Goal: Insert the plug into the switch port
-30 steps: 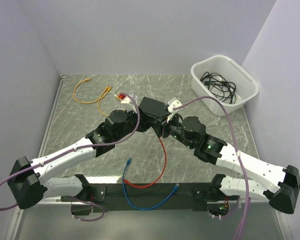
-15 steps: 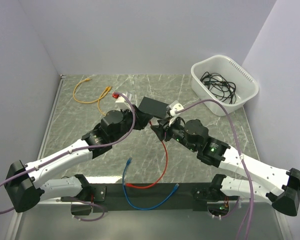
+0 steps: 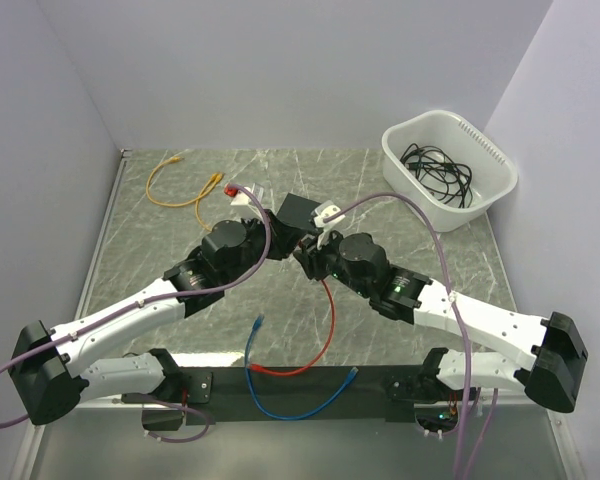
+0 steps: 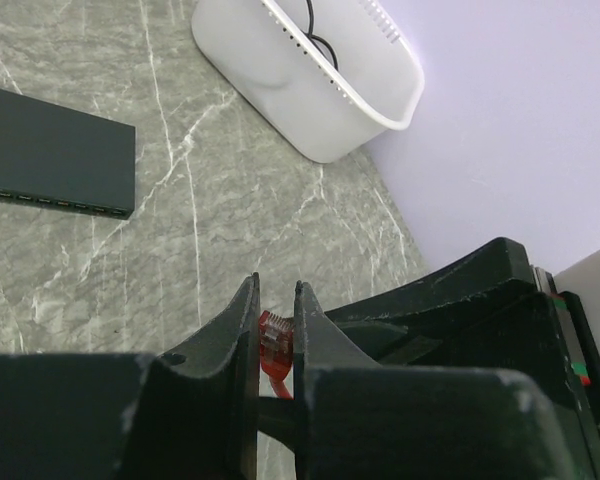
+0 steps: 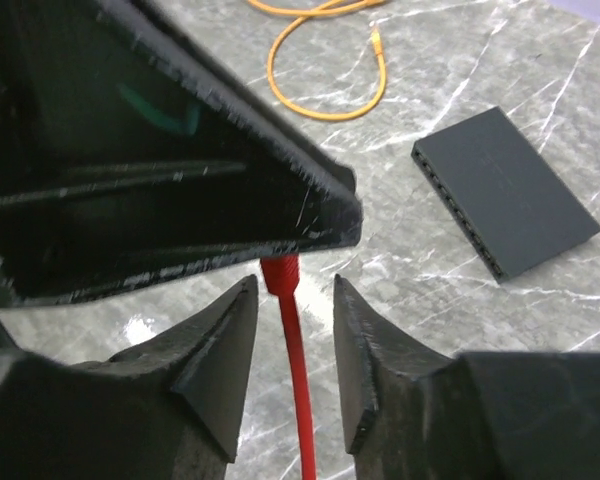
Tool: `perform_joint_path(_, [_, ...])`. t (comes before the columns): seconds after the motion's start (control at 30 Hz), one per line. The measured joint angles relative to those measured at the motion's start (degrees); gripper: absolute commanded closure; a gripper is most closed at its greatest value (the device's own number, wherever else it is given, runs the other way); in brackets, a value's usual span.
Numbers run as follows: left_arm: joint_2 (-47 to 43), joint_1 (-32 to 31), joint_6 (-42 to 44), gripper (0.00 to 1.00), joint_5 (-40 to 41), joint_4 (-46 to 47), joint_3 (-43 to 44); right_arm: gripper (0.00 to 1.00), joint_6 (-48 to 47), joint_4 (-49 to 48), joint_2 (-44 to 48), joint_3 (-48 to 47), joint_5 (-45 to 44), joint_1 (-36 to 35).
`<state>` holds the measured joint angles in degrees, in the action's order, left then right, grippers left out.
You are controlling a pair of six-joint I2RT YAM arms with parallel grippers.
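Above the worktop (image 4: 180, 200) my left tool (image 4: 275, 295) pinches the plug (image 4: 273, 345); my right tool (image 5: 292, 285), half-open, straddles its red cable (image 5: 298, 400), presumably to guide it to the switch (image 5: 505, 190).

Plug (image 4: 273, 338) mostly hidden between left fingers (image 4: 236, 335).

Your right arm has swung left, bringing the right gripper (image 5: 294, 287) up against the left gripper (image 4: 276, 288), jaws drawing in around the red cable (image 5: 293, 385) below the plug (image 4: 272, 340); your left arm edged left, off the switch (image 3: 298, 211)
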<state>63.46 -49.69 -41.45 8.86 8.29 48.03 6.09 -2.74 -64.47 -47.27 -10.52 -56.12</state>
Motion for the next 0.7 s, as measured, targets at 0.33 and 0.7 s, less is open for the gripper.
perform_joint_path(0.33, [-0.8,0.2,-0.2,0.92,-0.1,0.9,0.0,1.00,-0.1,-2.3,-0.6,-1.1,-1.0,-0.4])
perform_joint_path(0.7, [-6.8,0.0,0.9,0.15,-0.6,5.2,-4.0,1.00,1.6,-5.0,1.9,-0.9,5.0,1.9])
